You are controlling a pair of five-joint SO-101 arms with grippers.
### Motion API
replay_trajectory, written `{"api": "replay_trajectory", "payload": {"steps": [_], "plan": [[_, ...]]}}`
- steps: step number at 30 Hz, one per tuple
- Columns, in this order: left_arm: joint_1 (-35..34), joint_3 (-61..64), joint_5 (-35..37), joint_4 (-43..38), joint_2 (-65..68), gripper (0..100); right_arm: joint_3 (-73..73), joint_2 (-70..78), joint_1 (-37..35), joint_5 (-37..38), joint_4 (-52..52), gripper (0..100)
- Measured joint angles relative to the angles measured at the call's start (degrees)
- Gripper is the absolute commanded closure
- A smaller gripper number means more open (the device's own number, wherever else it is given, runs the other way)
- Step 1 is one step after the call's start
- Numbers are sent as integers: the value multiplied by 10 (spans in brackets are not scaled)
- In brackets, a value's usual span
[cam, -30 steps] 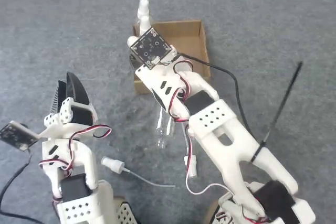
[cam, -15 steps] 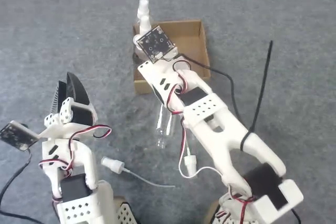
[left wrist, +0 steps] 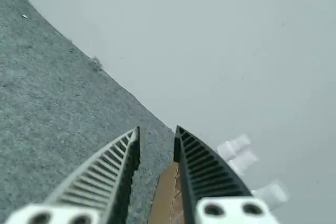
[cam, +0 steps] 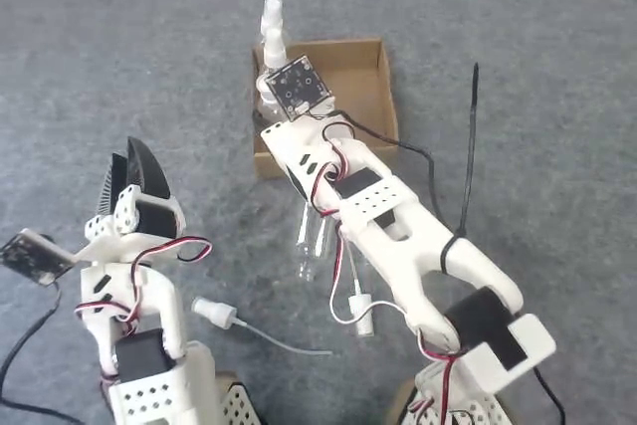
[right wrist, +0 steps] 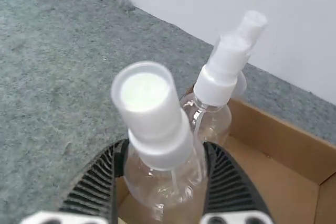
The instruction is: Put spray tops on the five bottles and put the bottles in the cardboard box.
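Note:
My right gripper (right wrist: 157,157) is shut on a clear bottle (right wrist: 157,174) with a white spray top (right wrist: 149,108), held upright at the cardboard box's (right wrist: 283,148) near-left corner. Just behind it a second topped bottle (right wrist: 216,100) stands inside the box. In the high view the right arm (cam: 378,206) stretches to the box (cam: 363,72), with white spray tops (cam: 272,27) showing at its far left corner. Two clear bottles without tops (cam: 311,241) lie on the carpet. My left gripper (cam: 129,174) is open and holds nothing, well left of the box.
Two loose spray tops with tubes lie near the arm bases, one (cam: 215,313) by the left arm and one (cam: 362,309) under the right arm. Grey carpet (cam: 518,67) surrounds the box. A black cable tie (cam: 468,146) sticks up from the right arm.
The right arm has moved down at the box, carrying the bottle with it. The left arm has stayed where it was.

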Motion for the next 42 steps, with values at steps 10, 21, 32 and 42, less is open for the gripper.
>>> {"api": "replay_trajectory", "payload": {"steps": [10, 21, 32, 42], "plan": [[0, 0, 0, 0, 0, 903, -28, 12, 0, -10, 33, 989], [0, 0, 1, 0, 0, 903, -87, 12, 0, -66, 138, 988], [0, 0, 1, 0, 0, 903, -94, 58, 3, -76, 136, 987], [0, 0, 1, 0, 0, 903, -94, 62, 3, -98, 130, 891]]}}
